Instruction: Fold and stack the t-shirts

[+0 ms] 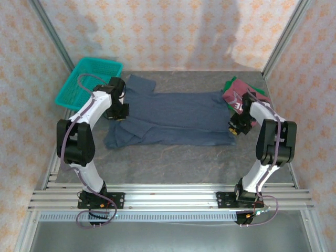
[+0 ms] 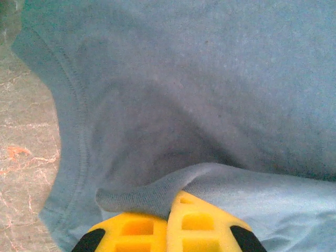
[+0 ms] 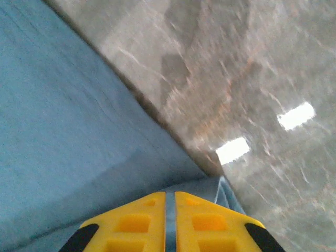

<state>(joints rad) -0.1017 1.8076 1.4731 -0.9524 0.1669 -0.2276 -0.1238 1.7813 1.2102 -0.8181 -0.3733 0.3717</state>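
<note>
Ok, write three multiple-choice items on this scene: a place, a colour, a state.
1. Where is the teal plastic mesh basket? A far left of the grey marbled table; B near right; C on a shirt.
2. What colour is the partly folded cloth t-shirt? A green; B slate-blue; C red.
3. The left gripper is: A open; B holding the basket; C shut on the t-shirt.
Key: 1A, it sits at the far-left corner; 2B, blue cloth covers the middle; 3C, its fingers pinch a fold.

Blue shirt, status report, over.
Left hand shut on blue shirt. Right hand letting go of its opposite edge. Shirt partly folded. Red shirt heaped just beyond it.
</note>
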